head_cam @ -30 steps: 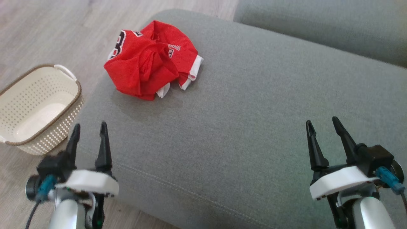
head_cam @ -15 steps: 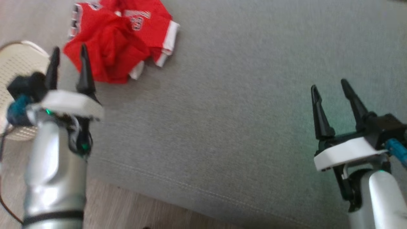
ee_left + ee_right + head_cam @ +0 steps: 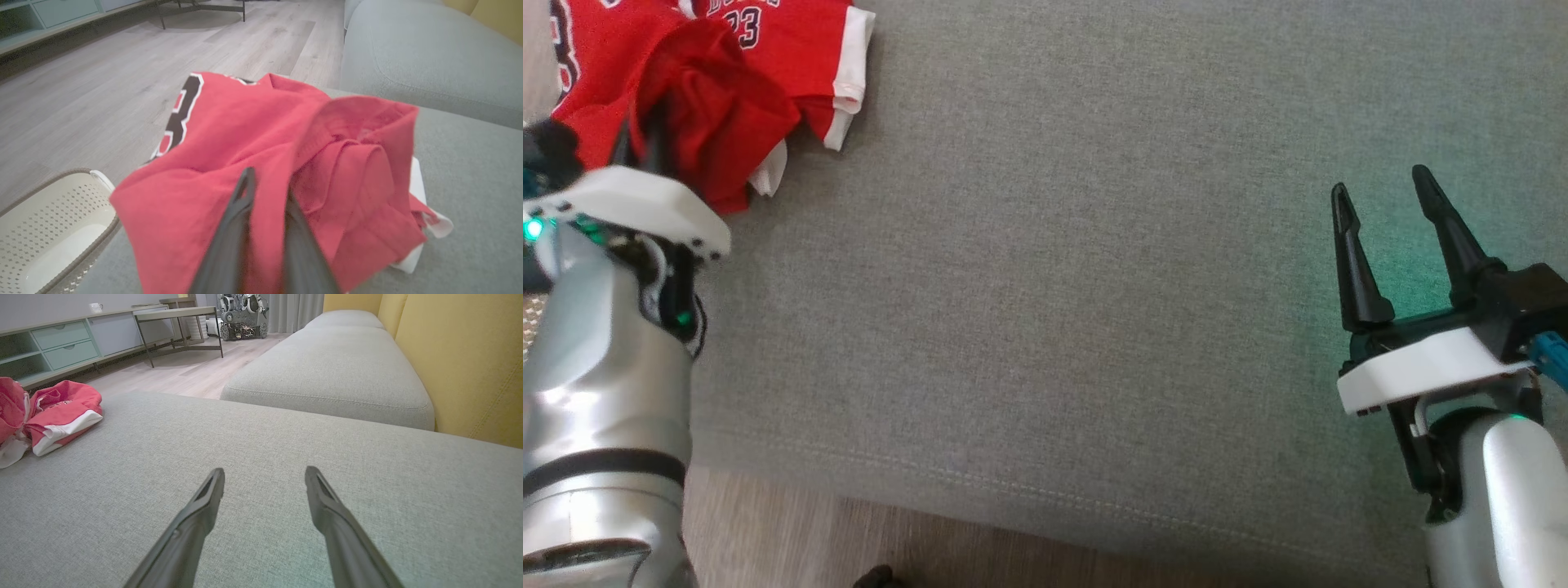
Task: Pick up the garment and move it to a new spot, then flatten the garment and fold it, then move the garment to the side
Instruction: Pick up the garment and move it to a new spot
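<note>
A: Where's the jersey (image 3: 711, 106)?
B: Crumpled, left end of the sofa cushion (image 3: 1054, 286), near the basket (image 3: 53, 228).
A: Tools?
B: Left tool (image 3: 267, 192) looks clenched on a red fold, view blurred. Right tool (image 3: 1380, 184) released, over bare cushion.

Grey fabric seat cushion (image 3: 1094, 286) right across the head view, stitched seam along its front edge, pale wood-plank floor (image 3: 915, 543) just below it. Left wrist cam: cream perforated basket (image 3: 49, 228) w/ brown rim, sitting on the floor beside the cushion's corner. Right wrist cam: second grey cushion (image 3: 335, 371) further back, narrow gap btwn the two, yellow upholstered back (image 3: 461, 363) rising on the right against both. Far side of the room: long low cabinet (image 3: 61, 343) w/ pale green drawers, white mug (image 3: 96, 307) on top, metal-legged table (image 3: 179, 314) next to it, wheeled machine (image 3: 241, 314) near a grey curtain (image 3: 294, 310).
</note>
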Robot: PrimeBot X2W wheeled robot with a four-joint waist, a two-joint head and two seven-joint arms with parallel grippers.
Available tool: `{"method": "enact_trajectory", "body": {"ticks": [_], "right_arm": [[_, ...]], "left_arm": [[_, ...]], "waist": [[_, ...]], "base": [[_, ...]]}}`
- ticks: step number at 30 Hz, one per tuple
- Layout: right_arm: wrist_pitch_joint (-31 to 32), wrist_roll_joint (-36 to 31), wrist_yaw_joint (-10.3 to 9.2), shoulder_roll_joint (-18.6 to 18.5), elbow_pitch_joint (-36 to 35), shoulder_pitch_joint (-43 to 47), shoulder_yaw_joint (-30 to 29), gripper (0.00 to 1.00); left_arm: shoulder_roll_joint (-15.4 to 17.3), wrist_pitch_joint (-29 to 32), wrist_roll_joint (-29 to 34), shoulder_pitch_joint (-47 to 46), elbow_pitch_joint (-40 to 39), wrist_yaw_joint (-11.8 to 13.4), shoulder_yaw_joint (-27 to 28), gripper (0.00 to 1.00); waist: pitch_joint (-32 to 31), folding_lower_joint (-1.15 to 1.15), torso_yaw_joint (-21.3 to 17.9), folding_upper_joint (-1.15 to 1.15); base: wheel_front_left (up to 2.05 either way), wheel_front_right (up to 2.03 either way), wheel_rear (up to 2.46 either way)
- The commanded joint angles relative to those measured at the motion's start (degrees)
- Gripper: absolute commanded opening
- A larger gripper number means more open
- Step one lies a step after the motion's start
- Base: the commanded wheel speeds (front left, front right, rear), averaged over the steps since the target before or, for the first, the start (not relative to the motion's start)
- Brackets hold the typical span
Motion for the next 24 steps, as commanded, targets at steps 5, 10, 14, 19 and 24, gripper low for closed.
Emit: {"method": "enact_trajectory", "body": {"ticks": [5,10,14,19,24], "right_arm": [[-0.88,0.41,-0.04,0.43,-1.48,-1.10,0.73,1.00],[-2.00,0.79,-0.04,0.84,-0.56,-0.76,-0.04,1.00],[-3.24,1.50,-0.04,1.17,0.47,0.03,-0.69,1.00],[-4.69,2.50,-0.04,1.48,1.42,2.20,-1.40,1.00],[-5.90,4.63,-0.04,1.58,1.84,5.20,-1.89,1.00]], "left_arm": [[3.69,-0.31,0.85,0.15,-10.00,0.77,3.63,0.00],[4.06,-0.31,2.21,3.10,-21.23,0.57,5.56,0.00],[4.41,-0.31,3.13,5.91,-30.15,0.06,6.03,0.00],[4.61,-0.31,3.82,11.41,-40.03,-0.39,4.91,0.00],[4.11,3.74,3.52,19.09,-51.07,-0.39,3.86,0.00]], "waist": [[-1.58,-0.01,0.67,0.00],[-4.75,-0.01,1.12,0.00],[-8.35,-0.01,0.83,0.00],[-13.31,-0.01,-0.41,0.00],[-17.72,-0.01,-2.52,0.00]], "base": [[0.00,0.00,0.00],[0.00,0.00,0.00],[0.00,0.00,0.00],[0.00,0.00,0.00],[0.00,0.00,0.00]]}}
